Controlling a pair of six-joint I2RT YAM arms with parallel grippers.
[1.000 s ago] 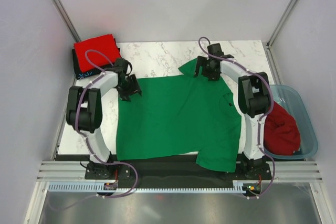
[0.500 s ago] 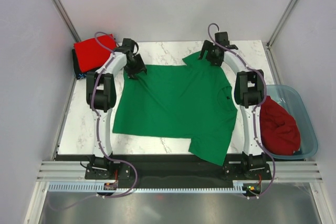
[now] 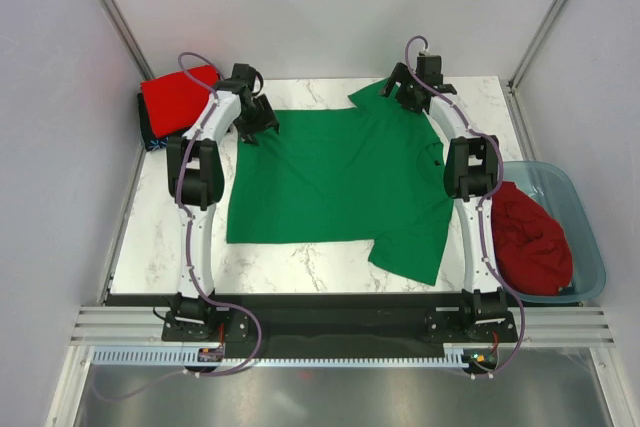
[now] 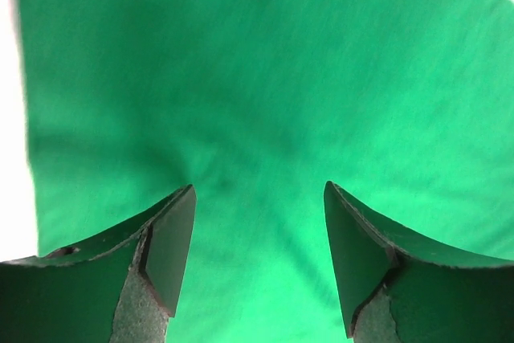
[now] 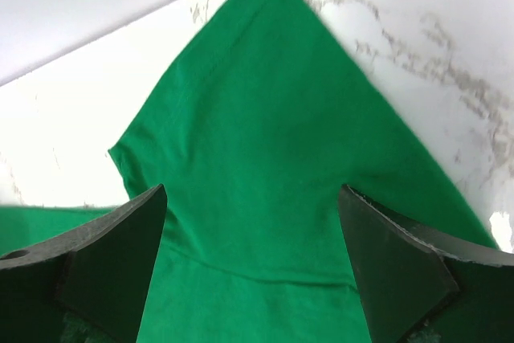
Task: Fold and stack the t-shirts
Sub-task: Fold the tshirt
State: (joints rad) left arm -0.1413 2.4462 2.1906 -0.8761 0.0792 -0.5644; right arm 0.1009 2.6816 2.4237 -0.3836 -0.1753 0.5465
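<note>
The marble table (image 3: 310, 267) bears the green shirt (image 3: 340, 177), which is spread flat across its middle. The neck lies toward the right arm and the hem toward the left; one sleeve points to the far edge and the other to the near edge. In the left wrist view the shirt (image 4: 265, 78) fills nearly the whole picture, and in the right wrist view its far sleeve (image 5: 265, 158) lies as a pointed flap on the marble. The blue tub (image 3: 585, 247) stands just off the table's right side and holds a bunched red shirt (image 3: 530, 242). At the far left corner lies a folded red shirt (image 3: 175, 97) on top of a black shirt (image 3: 148, 134), of which only an edge shows. The left gripper (image 3: 258, 125) is over the shirt's far left corner; its wrist view (image 4: 257, 198) shows the jaws spread wide with cloth between them and nothing pinched. The right gripper (image 3: 405, 87) is at the far sleeve, its jaws (image 5: 253, 198) likewise wide apart above the cloth and holding nothing.
</note>
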